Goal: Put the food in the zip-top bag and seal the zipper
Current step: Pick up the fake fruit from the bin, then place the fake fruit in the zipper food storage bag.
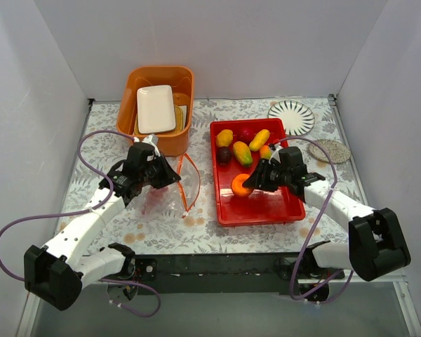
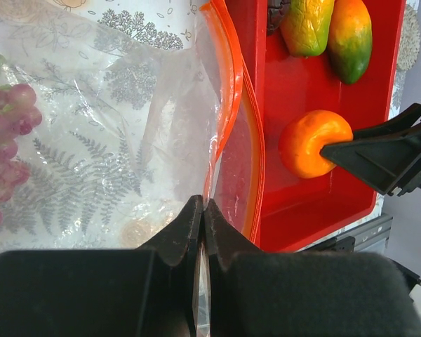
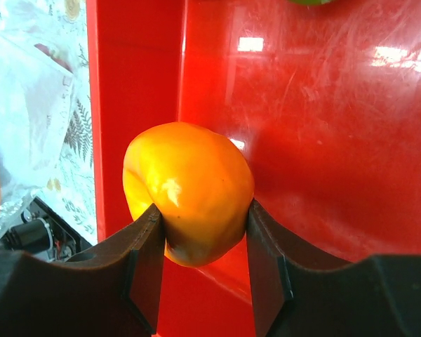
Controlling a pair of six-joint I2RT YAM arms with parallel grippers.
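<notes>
The clear zip-top bag (image 1: 158, 200) lies left of the red tray (image 1: 266, 210). Its orange-red zipper (image 1: 187, 184) faces the tray. My left gripper (image 1: 170, 179) is shut on the bag's mouth edge (image 2: 217, 151) beside the zipper (image 2: 228, 105). Dark red grapes (image 2: 7, 140) lie inside the bag. My right gripper (image 1: 251, 184) is shut on the orange (image 1: 241, 185) low in the tray, near its left wall; both show in the right wrist view (image 3: 203, 217), (image 3: 189, 189). Mangoes (image 1: 242, 152) and dark round fruits (image 1: 224, 155) lie at the tray's far end.
An orange tub (image 1: 186, 88) holding a white plate (image 1: 156, 107) stands behind the bag. A striped plate (image 1: 291, 116) and a grey coaster (image 1: 329, 150) sit at the back right. White walls close in on three sides.
</notes>
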